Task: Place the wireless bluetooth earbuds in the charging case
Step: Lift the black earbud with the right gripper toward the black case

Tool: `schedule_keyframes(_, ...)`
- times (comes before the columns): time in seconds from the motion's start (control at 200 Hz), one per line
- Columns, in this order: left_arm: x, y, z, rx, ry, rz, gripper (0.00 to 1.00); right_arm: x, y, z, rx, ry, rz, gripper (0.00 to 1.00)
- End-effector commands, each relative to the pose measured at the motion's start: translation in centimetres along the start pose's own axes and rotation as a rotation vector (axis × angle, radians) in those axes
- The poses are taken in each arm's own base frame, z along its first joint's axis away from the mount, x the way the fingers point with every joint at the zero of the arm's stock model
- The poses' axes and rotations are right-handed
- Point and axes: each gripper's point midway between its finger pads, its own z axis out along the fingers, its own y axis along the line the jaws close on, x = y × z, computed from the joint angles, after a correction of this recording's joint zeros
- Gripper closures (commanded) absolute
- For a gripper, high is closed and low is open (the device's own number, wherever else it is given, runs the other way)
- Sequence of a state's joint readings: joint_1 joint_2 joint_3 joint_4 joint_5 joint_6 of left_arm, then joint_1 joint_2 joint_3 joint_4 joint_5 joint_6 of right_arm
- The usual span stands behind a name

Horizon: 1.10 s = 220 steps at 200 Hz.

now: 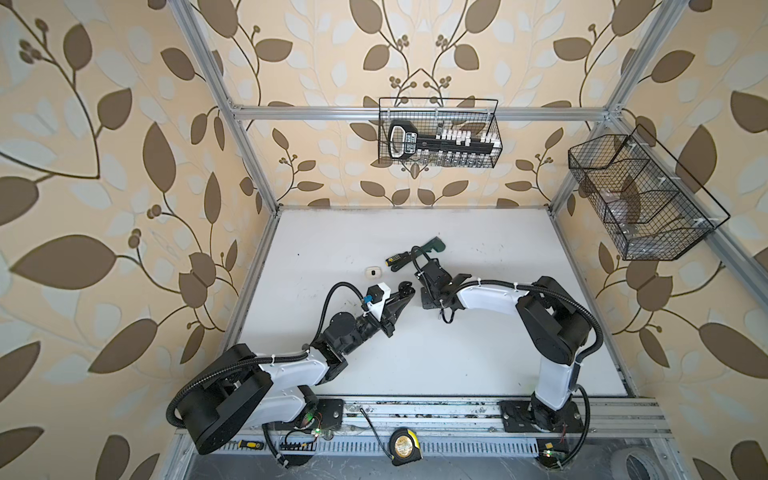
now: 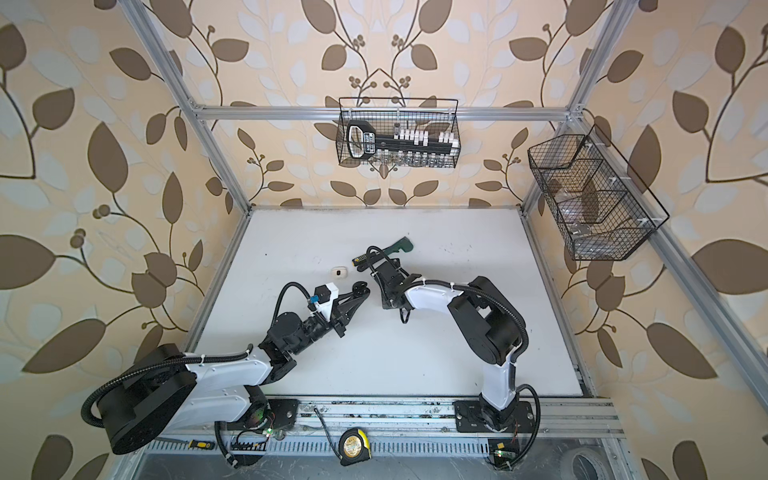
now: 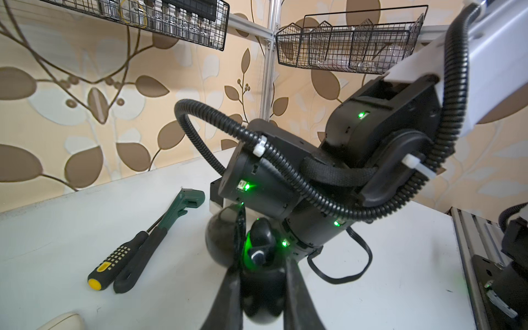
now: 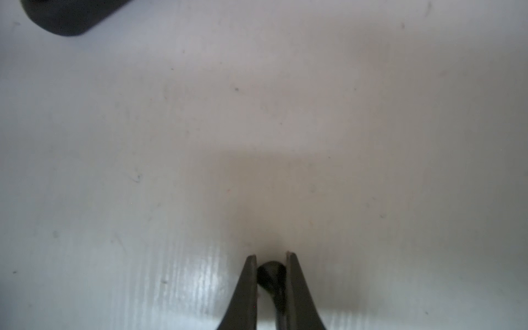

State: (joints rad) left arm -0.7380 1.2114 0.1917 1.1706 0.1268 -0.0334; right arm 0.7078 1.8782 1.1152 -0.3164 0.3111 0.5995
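Gripping black charging case [image 3: 263, 285] in left gripper [image 1: 409, 291] — fingers clamped on both sides of its lower shell, lid swung open. Sits near screwdriver [image 1: 397, 258], on the side toward front rail [image 1: 415, 409], apart from it; lifted above white table [image 1: 498, 332]. Carries second black earbud [image 3: 261, 237] seated in a well of that case, green glow beside it.

Pinching black earbud [image 4: 271, 273] in right gripper [image 4: 271, 255] — fingers pressed together onto its two sides, tips down at table surface. Hidden under own wrist in both top views, so exact spot unclear; somewhere close to screwdriver's shaft end.

Lying alongside screwdriver: green wrench [image 1: 432, 245], handles side by side and seemingly touching in left wrist view. Lying flat and closed just beside screwdriver's yellow butt end, small gap between: cream-white case [image 1: 373, 272]. Hanging high, well beyond screwdriver: wire basket [image 1: 438, 104] with socket rail inside. Lying past front rail, well apart from screwdriver, on the side opposite that basket: yellow tape measure [image 1: 402, 446].
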Motion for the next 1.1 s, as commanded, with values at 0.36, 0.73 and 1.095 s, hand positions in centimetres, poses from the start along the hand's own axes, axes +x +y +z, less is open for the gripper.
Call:
schedule_keyframes(0.36,0.1,-0.7,2.9,0.074,-0.028,-0.132,1.00,-2.0,-2.6,-4.0,-0.006,-0.178,0.142,0.87)
schedule_keyframes(0.73,3.6,0.5,5.2,0.047,0.040,-0.272,1.00,-2.6,-3.9,-6.2,-0.016,-0.273,0.205,0.87)
schedule_keyframes(1.095,3.6,-1.0,5.6,0.162,0.061,-0.270,1.00,-4.1,-4.1,-12.5,-0.151,-0.435,0.349,0.87)
